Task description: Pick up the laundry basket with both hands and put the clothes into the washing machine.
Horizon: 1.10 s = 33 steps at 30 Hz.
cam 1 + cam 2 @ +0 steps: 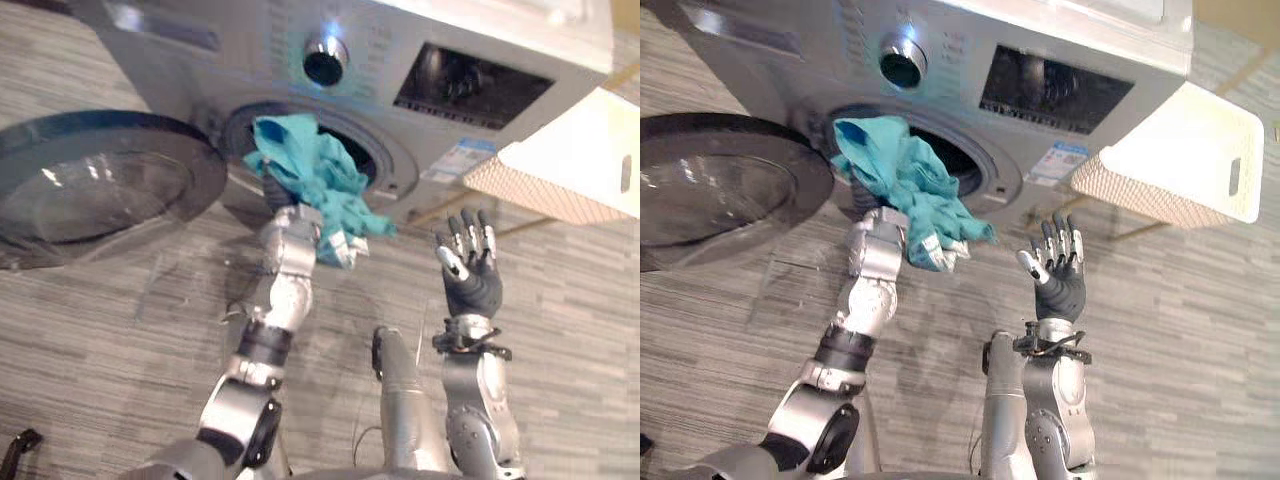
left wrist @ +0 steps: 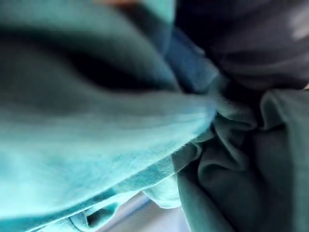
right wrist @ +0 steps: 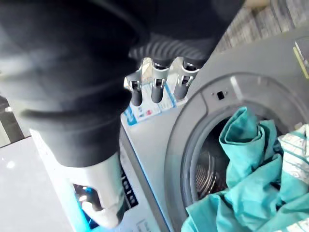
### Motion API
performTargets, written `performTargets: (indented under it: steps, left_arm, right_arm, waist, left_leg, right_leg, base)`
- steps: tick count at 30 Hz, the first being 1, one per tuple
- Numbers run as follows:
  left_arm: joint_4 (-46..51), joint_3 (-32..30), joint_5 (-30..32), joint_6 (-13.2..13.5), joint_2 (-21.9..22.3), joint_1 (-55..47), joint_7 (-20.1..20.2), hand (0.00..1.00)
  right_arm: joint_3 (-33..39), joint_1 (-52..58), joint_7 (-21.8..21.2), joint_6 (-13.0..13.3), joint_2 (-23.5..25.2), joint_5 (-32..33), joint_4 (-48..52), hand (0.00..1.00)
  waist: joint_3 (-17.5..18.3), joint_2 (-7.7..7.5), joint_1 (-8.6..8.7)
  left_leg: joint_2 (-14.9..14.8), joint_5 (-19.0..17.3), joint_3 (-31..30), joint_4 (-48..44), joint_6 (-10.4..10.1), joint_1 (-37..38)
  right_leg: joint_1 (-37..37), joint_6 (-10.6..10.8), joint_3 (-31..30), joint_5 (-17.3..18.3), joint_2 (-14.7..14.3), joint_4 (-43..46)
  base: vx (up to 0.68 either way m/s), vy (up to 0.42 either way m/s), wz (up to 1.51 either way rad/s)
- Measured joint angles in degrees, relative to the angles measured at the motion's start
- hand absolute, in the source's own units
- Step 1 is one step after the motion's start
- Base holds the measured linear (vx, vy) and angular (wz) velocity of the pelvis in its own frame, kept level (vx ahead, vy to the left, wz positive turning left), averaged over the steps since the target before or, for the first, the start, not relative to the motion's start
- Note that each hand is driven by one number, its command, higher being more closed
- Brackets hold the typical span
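Grey plank floor (image 1: pixel 90 350) lies below; nearest, the right hand (image 1: pixel 472 272) stands empty, fingers spread straight. Left of it, the left hand (image 1: pixel 278 192) is buried in teal clothes (image 1: pixel 318 172) at the washing machine (image 1: pixel 400 60) mouth, its fingers closed on them; the white laundry basket (image 1: pixel 575 160) sits beyond the right hand

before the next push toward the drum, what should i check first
1. Washing machine door swung fully open: ok.
2. Teal clothes inside the drum opening: not ok, the bundle sits at the rim and part of it hangs outside.
3. Left hand has a hold on the clothes: ok, its fingers are closed on them.
4. Right hand clear of the opening: ok, it is open, raised to the right of the opening and holds nothing.
5. Laundry basket out of the path: ok, it is off to the right of the opening.
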<state>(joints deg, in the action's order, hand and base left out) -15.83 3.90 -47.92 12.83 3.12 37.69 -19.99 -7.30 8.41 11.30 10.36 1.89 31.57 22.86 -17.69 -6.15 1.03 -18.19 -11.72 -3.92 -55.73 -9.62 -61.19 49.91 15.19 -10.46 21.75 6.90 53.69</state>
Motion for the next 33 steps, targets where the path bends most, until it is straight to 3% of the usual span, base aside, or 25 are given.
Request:
performTargets:
  steps: [7, 14, 15, 19, 20, 21, 25, 30, 33]
  left_arm:
    - [-7.4, -9.4, -6.6, 2.2, -2.9, 8.0, -1.5, 1.00]
    - [-12.8, -12.8, -8.9, 3.2, -3.5, 12.9, -1.5, 1.00]
    - [-15.8, -13.5, -10.6, 3.3, -4.3, 17.2, -1.5, 1.00]
    - [-16.4, -13.5, -11.3, 3.3, -5.5, 20.9, -1.4, 1.00]
    - [-19.1, -10.9, -15.0, 3.3, -12.2, 35.4, -1.4, 1.00]
    - [-19.5, -9.1, -15.0, 3.3, -13.5, 38.9, -1.2, 1.00]
    - [-21.4, -4.5, -15.6, 3.0, -16.9, 44.9, -1.5, 1.00]
    - [-25.4, 5.9, -14.7, 0.9, -26.5, 50.1, 0.0, 1.00]
    - [-25.4, 10.5, -14.1, 0.7, -28.7, 51.4, -0.2, 1.00]
  right_arm:
    - [0.8, -2.0, 0.0, 0.9, 0.0, 1.1, -1.3, 0.00]
    - [3.2, -4.7, -0.3, 1.7, 0.3, 2.3, -2.2, 0.00]
    - [4.7, -4.8, -0.3, 2.2, 1.1, 3.8, -2.4, 0.00]
    - [5.1, -4.9, -0.4, 2.3, 1.3, 4.0, -2.8, 0.00]
    - [6.5, -4.1, -3.9, 2.4, 2.1, 6.1, -3.8, 0.00]
    - [7.3, -3.8, -4.0, 2.4, 2.1, 6.3, -4.2, 0.00]
    - [7.0, -2.9, -4.5, 2.4, 2.1, 6.3, -3.7, 0.00]
    - [7.1, 0.6, -8.7, 2.2, 2.0, 6.6, -4.9, 0.00]
    - [7.4, 1.1, -9.3, 2.0, 1.9, 7.3, -6.5, 0.00]
  waist:
    - [-3.0, -0.92, 1.28]
    - [-5.5, -1.70, 1.33]
    - [-6.4, -2.37, 1.65]
    - [-6.4, -2.38, 2.51]
    - [-6.5, -2.96, 3.08]
    - [-6.5, -2.96, 3.24]
    - [-6.5, -3.02, 3.00]
    - [-6.5, -3.06, 2.46]
    - [-6.5, -3.07, 1.64]
  left_leg:
    - [-2.0, -2.2, 0.6, -5.4, 0.8, -6.5]
    - [-2.7, -3.4, 0.0, -9.1, 1.3, -13.1]
    - [-3.1, -3.6, 0.0, -9.8, 1.6, -15.5]
    - [-4.9, -4.5, 0.7, -10.7, 2.5, -17.0]
    - [-7.9, -5.5, 2.6, -10.4, 3.8, -18.1]
    - [-8.0, -5.7, 2.9, -10.6, 4.2, -18.4]
    - [-8.6, -6.4, 3.1, -11.2, 4.8, -18.2]
    - [-9.8, -6.8, 4.6, -10.3, 5.3, -18.2]
    - [-10.0, -6.9, 5.0, -10.3, 5.6, -18.5]
  right_leg:
    - [6.6, 0.1, -2.4, -0.6, -2.0, 2.2]
    - [12.4, 0.1, -2.9, -0.6, -2.7, 4.2]
    - [14.7, 0.2, -3.3, -0.8, -3.1, 4.1]
    - [15.4, 0.1, -3.9, -2.6, -4.2, 1.4]
    - [15.2, 0.2, -5.2, -7.6, -5.9, -6.5]
    - [15.2, 0.2, -5.5, -8.2, -5.9, -7.5]
    - [13.9, 0.3, -5.5, -8.8, -6.1, -9.3]
    - [13.0, 0.1, -6.6, -12.3, -6.3, -15.4]
    - [13.1, 0.1, -7.0, -13.4, -6.2, -17.2]
  base:
    - [0.00, 0.042, -0.28]
    - [0.00, 0.050, -0.14]
    - [0.00, 0.078, -0.30]
    - [0.00, 0.121, -0.53]
    - [-0.05, 0.296, -1.07]
    - [-0.06, 0.291, -1.00]
    - [0.00, 0.102, -0.12]
    - [-0.02, 0.102, -0.26]
    - [-0.02, 0.079, -0.14]
